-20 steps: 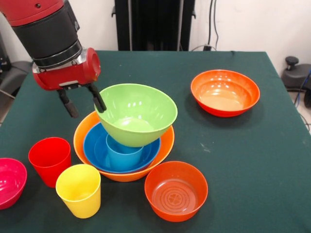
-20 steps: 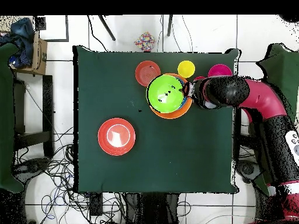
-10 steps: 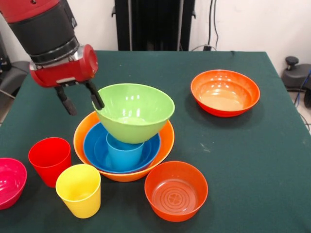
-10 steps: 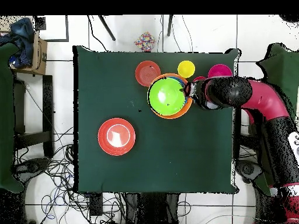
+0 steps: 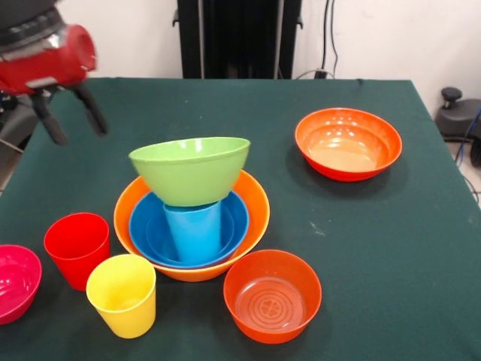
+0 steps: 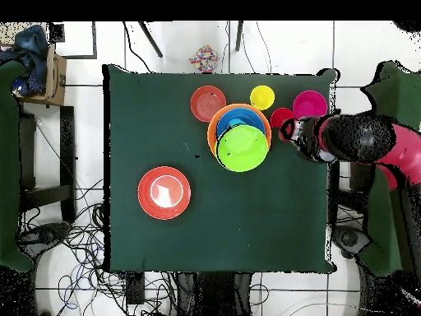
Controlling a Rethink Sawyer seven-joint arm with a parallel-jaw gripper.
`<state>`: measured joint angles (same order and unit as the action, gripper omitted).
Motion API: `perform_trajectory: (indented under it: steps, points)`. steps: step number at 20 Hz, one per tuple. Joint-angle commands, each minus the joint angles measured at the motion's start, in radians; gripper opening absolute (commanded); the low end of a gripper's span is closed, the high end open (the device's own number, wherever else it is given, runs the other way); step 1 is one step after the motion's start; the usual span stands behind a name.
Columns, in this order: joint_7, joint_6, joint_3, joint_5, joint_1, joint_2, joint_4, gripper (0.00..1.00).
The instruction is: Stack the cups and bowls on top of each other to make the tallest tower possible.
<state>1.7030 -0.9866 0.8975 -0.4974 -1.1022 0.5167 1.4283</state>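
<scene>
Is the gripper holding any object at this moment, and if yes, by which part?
Nothing is held. The gripper is open and empty, apart from the lime green bowl, which rests on the light blue cup.

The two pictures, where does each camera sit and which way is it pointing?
Front view: sits across the table from the robot, looking over the tower; only the open gripper and red wrist show, top left.
Overhead view: hangs above the table, looking straight down; the arm reaches in from the right, gripper beside the red cup.
Both share the lime green bowl topping the tower, and every loose cup and bowl.
</scene>
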Motion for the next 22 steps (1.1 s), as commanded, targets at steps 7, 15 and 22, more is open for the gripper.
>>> perform_trajectory:
  steps: [7, 15, 22]
  points:
    - [-0.305, -0.174, 0.040, 0.032, -0.008, 0.041, -0.001, 1.00]
    - [-0.299, -0.139, 0.003, -0.013, 0.008, -0.014, -0.077, 1.00]
    - [-0.279, -0.017, -0.019, -0.080, 0.012, -0.060, -0.080, 1.00]
